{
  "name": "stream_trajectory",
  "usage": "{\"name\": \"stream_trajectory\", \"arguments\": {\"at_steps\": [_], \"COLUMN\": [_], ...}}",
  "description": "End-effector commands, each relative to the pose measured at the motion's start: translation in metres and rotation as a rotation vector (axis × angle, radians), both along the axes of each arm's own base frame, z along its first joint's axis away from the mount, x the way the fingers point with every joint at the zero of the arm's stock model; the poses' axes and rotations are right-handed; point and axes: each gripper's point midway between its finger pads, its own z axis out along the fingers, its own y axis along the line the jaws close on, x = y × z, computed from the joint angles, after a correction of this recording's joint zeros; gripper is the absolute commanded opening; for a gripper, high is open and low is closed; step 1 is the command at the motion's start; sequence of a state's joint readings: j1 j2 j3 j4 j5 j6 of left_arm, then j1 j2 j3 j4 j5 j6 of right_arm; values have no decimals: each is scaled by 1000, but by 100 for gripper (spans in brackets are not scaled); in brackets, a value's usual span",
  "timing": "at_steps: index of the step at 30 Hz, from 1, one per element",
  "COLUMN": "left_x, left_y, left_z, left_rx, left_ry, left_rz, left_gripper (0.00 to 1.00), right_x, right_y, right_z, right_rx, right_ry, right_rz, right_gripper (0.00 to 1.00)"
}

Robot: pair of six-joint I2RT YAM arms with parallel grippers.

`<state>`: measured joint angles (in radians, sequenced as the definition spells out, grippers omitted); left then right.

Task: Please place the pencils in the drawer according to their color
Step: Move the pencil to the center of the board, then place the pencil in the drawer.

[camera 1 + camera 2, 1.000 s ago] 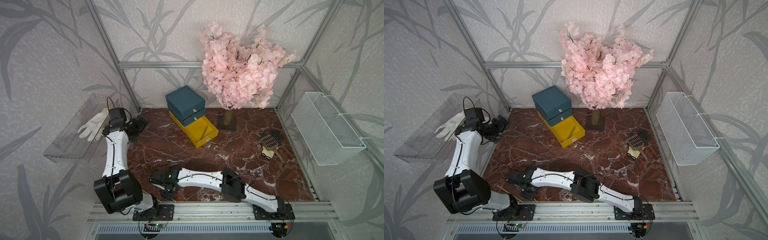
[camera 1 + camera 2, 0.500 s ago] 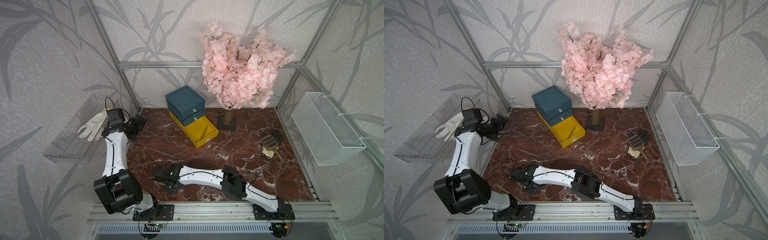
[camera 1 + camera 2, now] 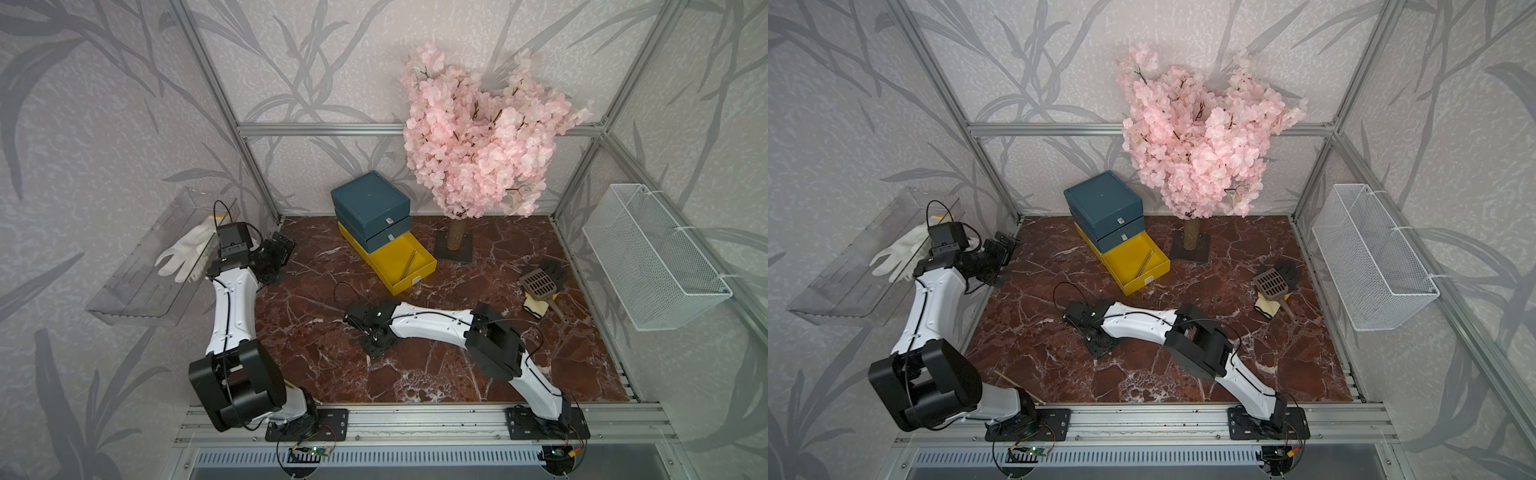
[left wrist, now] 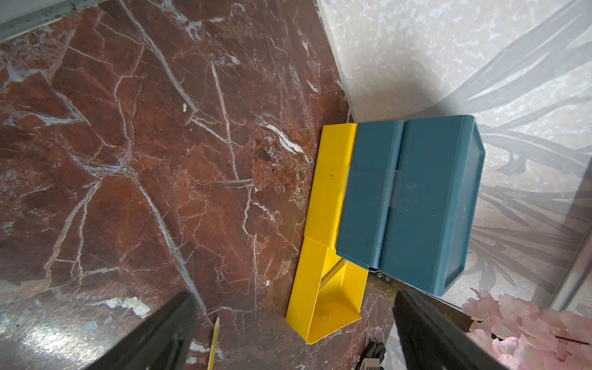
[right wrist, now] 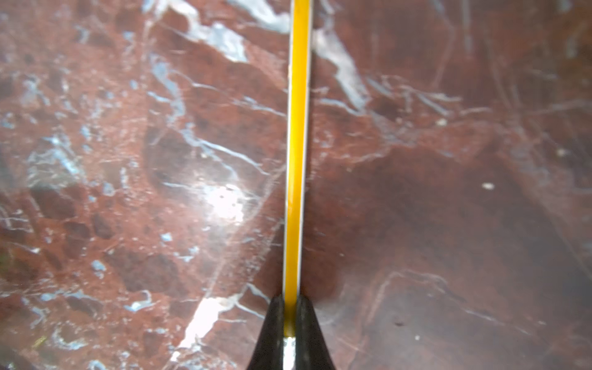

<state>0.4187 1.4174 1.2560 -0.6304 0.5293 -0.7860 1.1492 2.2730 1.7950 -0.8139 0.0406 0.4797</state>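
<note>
one yellow pencil (image 5: 296,160) sits right between the two black fingers (image 5: 272,333) of the right gripper (image 5: 290,299). it runs straight out ahead of them over the red marble floor (image 5: 128,160). the yellow drawer (image 3: 388,264) stands pulled out, well apart from this gripper, with a second pencil (image 3: 409,264) lying inside it. a second ago we saw this gripper nearer the front rail (image 3: 415,415) with its fingers apart. now it has come in toward the middle of the floor. its fingers are squeezed tight on the yellow pencil. the left gripper (image 3: 276,255) is far off to the side, fingers spread wide, holding nothing.
</note>
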Motion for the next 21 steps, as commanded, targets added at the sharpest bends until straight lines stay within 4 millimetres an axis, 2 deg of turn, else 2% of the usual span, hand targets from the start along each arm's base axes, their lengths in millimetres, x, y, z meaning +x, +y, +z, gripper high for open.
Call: {"name": "stream_trajectory", "arguments": {"at_steps": [1, 3, 5, 11, 18, 21], "left_x": [-5, -5, -5, -1, 3, 2], "left_y": [-5, -9, -11, -18, -29, -33], "left_z": [6, 3, -1, -12, -21, -22], "left_rx": [12, 11, 17, 19, 10, 13], "left_ry": [-30, -27, -19, 10, 31, 35], "left_rz": [-15, -22, -31, -55, -93, -108], "left_gripper": [100, 100, 100, 100, 100, 100], "right_x": [-5, -1, 7, 30, 37, 35], "right_y": [-46, -46, -44, -35, -20, -20], "right_z": [-35, -34, -34, -35, -43, -49], "right_rx": [-169, -171, -169, -146, -164, -184], "right_ry": [34, 29, 26, 37, 52, 69], "right_rz": [-15, -12, -22, -58, -18, -4], "right_gripper": [18, 33, 35, 35, 33, 27]}}
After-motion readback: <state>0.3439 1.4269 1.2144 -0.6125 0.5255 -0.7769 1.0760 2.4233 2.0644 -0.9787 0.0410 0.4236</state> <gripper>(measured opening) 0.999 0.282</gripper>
